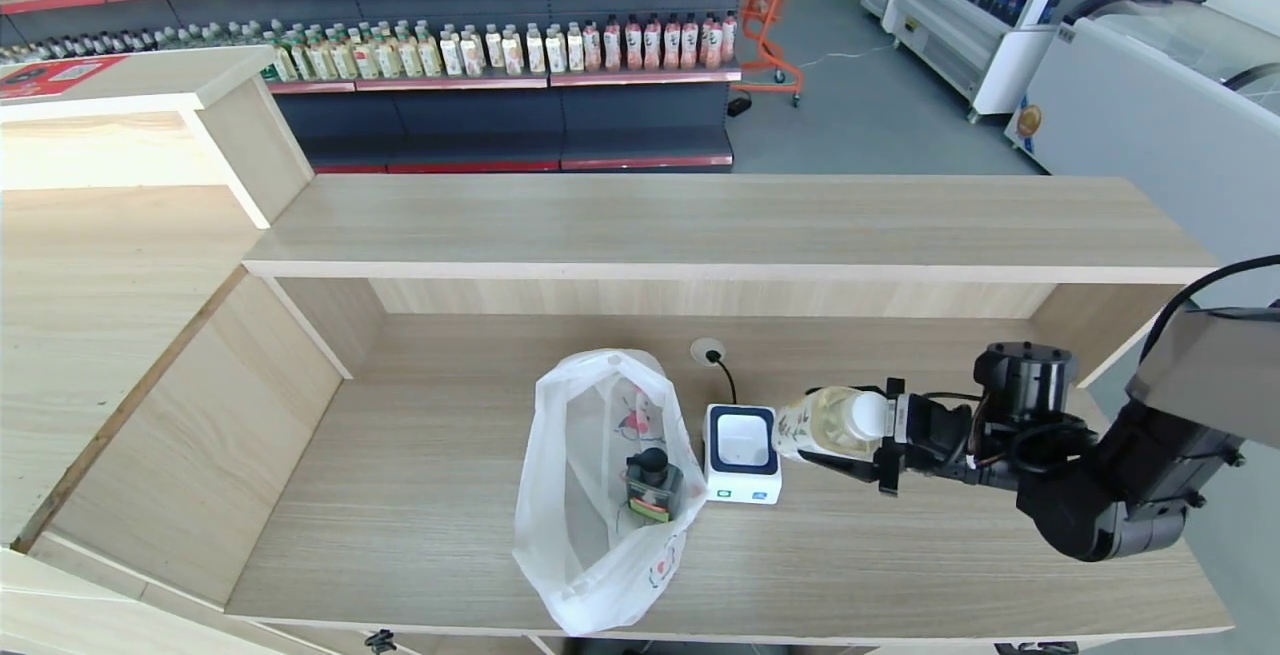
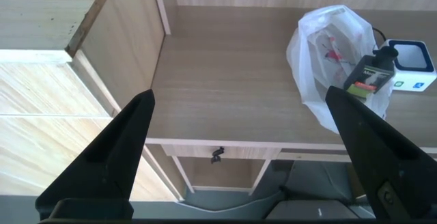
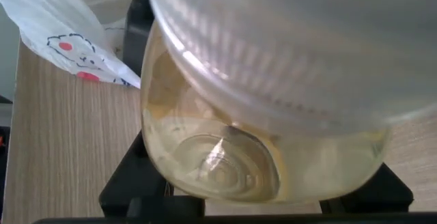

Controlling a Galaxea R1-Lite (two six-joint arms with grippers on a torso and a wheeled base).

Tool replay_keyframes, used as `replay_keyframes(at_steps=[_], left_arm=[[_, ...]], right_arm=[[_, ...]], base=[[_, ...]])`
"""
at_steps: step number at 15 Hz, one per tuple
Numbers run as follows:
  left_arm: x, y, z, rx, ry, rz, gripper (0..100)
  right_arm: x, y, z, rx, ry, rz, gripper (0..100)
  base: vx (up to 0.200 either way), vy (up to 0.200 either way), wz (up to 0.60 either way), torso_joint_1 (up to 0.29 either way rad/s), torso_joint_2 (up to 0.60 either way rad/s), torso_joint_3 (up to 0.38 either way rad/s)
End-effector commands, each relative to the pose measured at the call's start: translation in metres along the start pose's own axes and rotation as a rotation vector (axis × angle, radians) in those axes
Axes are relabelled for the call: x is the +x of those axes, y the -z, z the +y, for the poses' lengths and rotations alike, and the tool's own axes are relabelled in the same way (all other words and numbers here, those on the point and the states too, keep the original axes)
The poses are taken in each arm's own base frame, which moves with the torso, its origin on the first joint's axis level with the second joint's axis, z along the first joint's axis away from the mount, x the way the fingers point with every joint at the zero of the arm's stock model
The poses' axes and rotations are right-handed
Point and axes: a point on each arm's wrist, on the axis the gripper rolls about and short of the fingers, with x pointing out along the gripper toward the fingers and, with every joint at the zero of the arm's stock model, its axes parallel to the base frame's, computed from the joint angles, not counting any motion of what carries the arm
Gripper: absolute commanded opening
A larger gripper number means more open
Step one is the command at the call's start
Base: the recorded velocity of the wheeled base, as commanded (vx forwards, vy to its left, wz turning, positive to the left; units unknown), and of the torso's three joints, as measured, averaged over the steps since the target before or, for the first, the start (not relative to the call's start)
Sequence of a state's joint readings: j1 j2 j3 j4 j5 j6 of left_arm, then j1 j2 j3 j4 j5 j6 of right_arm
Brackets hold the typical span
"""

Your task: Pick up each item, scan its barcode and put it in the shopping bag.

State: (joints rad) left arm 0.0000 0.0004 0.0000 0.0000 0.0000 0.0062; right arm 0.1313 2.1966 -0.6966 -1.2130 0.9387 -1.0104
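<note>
Head view: right gripper (image 1: 835, 427) clamps a clear bottle (image 1: 812, 423) of pale yellow drink sideways, just beside the white scanner (image 1: 742, 452); its label is too small to read. A dark item (image 1: 652, 485) sits in the red-printed shopping bag (image 1: 575, 505). The left gripper (image 2: 240, 95) gapes wide.

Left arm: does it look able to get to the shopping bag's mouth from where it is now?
Probably yes. The left gripper is open and empty, bare counter lies between it and the shopping bag, and the right gripper with its bottle sits beyond the scanner, on the bag's far side.
</note>
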Motion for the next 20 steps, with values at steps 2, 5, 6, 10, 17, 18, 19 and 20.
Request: replay_keyframes(at_steps=[2,5,6,10,17,18,19,20], left_arm=[[0.0,0.0,0.0,0.0,0.0,0.001,100],[0.0,0.0,0.0,0.0,0.0,0.001,100],[0.0,0.0,0.0,0.0,0.0,0.001,100],[0.0,0.0,0.0,0.0,0.0,0.001,100],[0.0,0.0,0.0,0.0,0.0,0.001,100],[0.0,0.0,0.0,0.0,0.0,0.001,100],[0.0,0.0,0.0,0.0,0.0,0.001,100],[0.0,0.0,0.0,0.0,0.0,0.001,100]], right_arm=[[0.02,0.026,0.0,-0.034,-0.02,-0.023,0],[0.03,0.035,-0.004,-0.052,-0.019,-0.042,0],[0.034,0.041,-0.005,-0.057,-0.017,-0.045,0],[0.053,0.047,-0.002,-0.089,-0.041,-0.087,0],[0.078,0.054,0.001,-0.145,-0.066,-0.144,0],[0.078,0.054,0.002,-0.147,-0.068,-0.142,0],[0.078,0.056,0.004,-0.154,-0.071,-0.141,0],[0.079,0.056,0.005,-0.153,-0.074,-0.141,0]], base=[[0.0,0.0,0.0,0.0,0.0,0.0],[0.0,0.0,0.0,0.0,0.0,0.0],[0.0,0.0,0.0,0.0,0.0,0.0],[0.0,0.0,0.0,0.0,0.0,0.0],[0.0,0.0,0.0,0.0,0.0,0.0],[0.0,0.0,0.0,0.0,0.0,0.0],[0.0,0.0,0.0,0.0,0.0,0.0],[0.0,0.0,0.0,0.0,0.0,0.0]])
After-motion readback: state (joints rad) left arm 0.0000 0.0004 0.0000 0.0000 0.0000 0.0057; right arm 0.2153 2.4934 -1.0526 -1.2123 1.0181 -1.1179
